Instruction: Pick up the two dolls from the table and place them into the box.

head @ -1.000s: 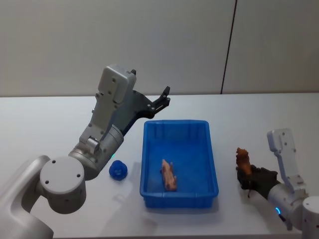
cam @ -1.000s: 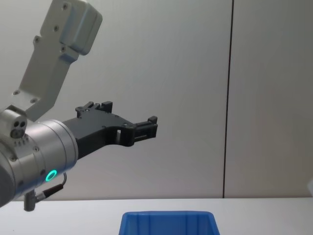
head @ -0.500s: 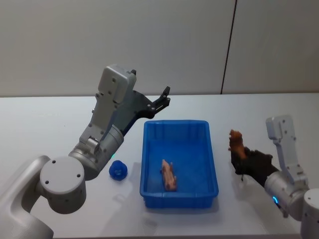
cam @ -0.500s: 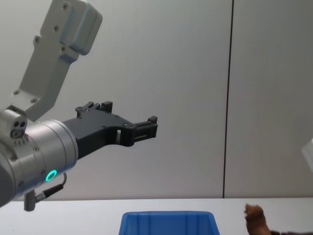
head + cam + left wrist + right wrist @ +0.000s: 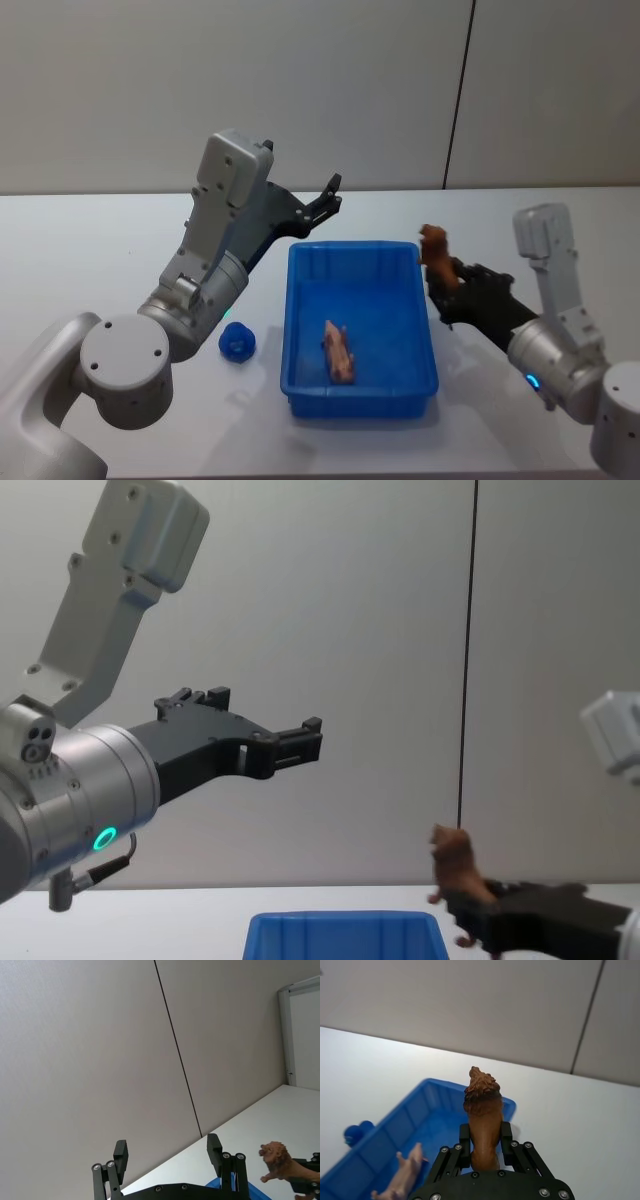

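The right gripper (image 5: 440,283), right of centre in the head view, pinches the brown lion doll (image 5: 434,250) clear of the tabletop (image 5: 90,260), at the right rim of the box (image 5: 289,330). The chest view shows this doll upright, long axis vertical, head up, facing frame left. The head view adds a pink doll (image 5: 339,352) lying on the box floor, long axis along the box's length. The left gripper (image 5: 328,200) hangs high beyond the far-left corner, fingers spread

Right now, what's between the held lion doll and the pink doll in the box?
Head view: between lion doll and pink doll, only the box, its right rim and bare floor.
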### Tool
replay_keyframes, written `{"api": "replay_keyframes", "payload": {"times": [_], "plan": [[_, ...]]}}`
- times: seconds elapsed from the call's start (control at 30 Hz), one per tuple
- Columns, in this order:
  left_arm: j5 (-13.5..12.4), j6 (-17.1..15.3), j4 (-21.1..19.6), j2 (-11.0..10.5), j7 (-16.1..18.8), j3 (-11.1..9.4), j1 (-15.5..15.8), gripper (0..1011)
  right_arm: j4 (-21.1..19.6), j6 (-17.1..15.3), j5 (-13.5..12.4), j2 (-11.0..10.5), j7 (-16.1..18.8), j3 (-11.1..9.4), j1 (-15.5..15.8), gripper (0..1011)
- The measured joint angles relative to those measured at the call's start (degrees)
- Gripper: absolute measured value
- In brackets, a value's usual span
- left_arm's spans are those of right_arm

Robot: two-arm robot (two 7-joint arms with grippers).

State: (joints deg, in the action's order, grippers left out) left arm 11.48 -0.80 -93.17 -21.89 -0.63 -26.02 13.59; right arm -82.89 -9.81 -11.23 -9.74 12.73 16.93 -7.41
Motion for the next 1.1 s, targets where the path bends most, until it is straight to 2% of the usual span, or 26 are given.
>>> {"api": "replay_keyframes", "payload": {"times": [0.23,0.27,0.33,0.37,0.4,0.5,0.73,0.93,1.1], "plan": [[0.0,0.0,0.0,0.0,0.0,0.0,0.0,1001,1.6,2.3,1.0,1.3,4.5,1.2,-1.6,357],[0.0,0.0,0.0,0.0,0.0,0.0,0.0,1001,1.9,2.5,1.2,1.5,4.9,1.4,-1.8,415],[0.0,0.0,0.0,0.0,0.0,0.0,0.0,1001,2.8,3.2,1.5,2.0,6.1,1.7,-2.4,454],[0.0,0.0,0.0,0.0,0.0,0.0,0.0,1001,3.4,3.5,1.8,2.3,6.7,2.0,-2.8,516],[0.0,0.0,0.0,0.0,0.0,0.0,0.0,1001,3.8,3.7,1.9,2.4,7.0,2.1,-2.9,516],[0.0,0.0,0.0,0.0,0.0,0.0,0.0,1001,4.8,4.2,2.3,2.9,7.4,2.4,-3.5,616],[0.0,0.0,0.0,0.0,0.0,0.0,0.0,1001,6.2,4.7,2.9,3.4,6.6,2.7,-4.1,827],[0.0,0.0,0.0,0.0,0.0,0.0,0.0,1001,6.7,4.8,3.1,3.5,4.0,2.6,-4.0,989],[0.0,0.0,0.0,0.0,0.0,0.0,0.0,1001,6.5,4.9,3.2,3.2,0.9,2.3,-3.3,1001]]}}
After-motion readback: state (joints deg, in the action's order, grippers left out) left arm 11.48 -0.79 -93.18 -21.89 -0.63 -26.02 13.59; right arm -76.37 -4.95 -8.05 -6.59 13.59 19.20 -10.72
